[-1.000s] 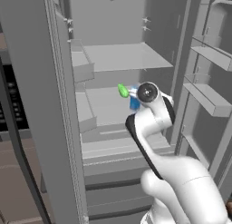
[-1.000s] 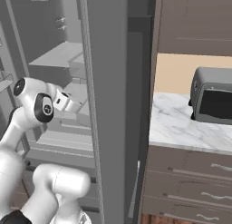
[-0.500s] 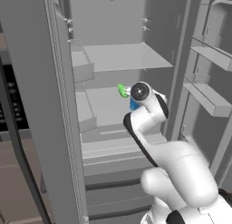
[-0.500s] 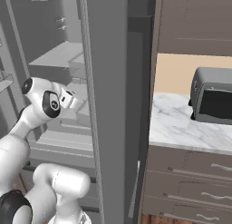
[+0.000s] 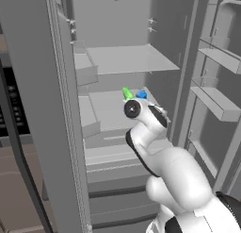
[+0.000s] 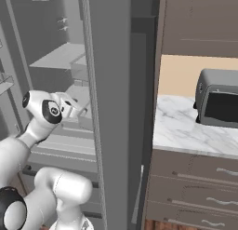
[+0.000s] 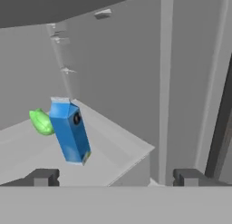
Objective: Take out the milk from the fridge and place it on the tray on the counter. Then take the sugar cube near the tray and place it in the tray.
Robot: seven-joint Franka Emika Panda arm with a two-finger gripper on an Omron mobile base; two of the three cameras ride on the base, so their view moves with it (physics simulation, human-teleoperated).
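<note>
The milk (image 7: 70, 132) is a small blue carton with a white top, standing on a grey shelf (image 7: 118, 151) inside the open fridge (image 5: 127, 60). In the hand view it lies ahead and left of centre, apart from my gripper (image 7: 116, 177). My gripper is open, its fingertips (image 7: 43, 177) wide apart with nothing between them. In the left base view the milk (image 5: 140, 94) peeks out just above my wrist. From the right base view my gripper (image 6: 82, 111) reaches into the fridge (image 6: 116, 108). The counter (image 6: 186, 126) is to the right. The tray and the sugar cube are out of view.
A small green elongated object (image 7: 41, 122) lies just left of the carton on the same shelf, also seen as the green object (image 5: 127, 93). Door bins (image 5: 219, 109) hang on the open right door. A dark toaster oven (image 6: 218, 98) stands on the marble top.
My hand has shifted left and slightly lower in the left base view, uncovering the blue carton behind it. The jaws have stayed open and the carton has not moved.
</note>
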